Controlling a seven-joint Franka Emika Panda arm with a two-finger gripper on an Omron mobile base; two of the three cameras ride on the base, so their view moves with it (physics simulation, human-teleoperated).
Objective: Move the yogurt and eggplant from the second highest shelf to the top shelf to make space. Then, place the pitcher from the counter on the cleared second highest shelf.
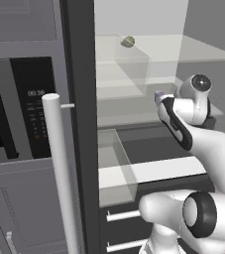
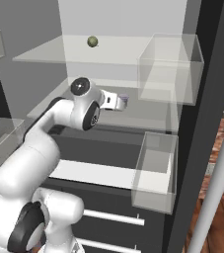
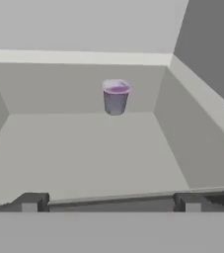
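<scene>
Jaws [image 3: 111, 202] wide apart, empty, at front edge of second highest shelf [image 3: 84, 153]. Yogurt [image 3: 116, 97] upright at 12 o'clock, well apart, near back wall. Eggplant [image 2: 93, 41] on top shelf [image 2: 49, 52] above.

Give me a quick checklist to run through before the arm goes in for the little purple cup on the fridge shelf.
1. Gripper fingers spread wide, nothing held: ok.
2. Small lavender-purple tapered yogurt cup upright on the darker grey-tinted second highest shelf: ok.
3. Cup roughly centred ahead between the fingers: ok.
4. Bare shelf between fingers and cup: ok.
5. Small olive-green eggplant lump already on the pale whitish top shelf: ok.
6. Room beside the eggplant for the cup: ok.
</scene>
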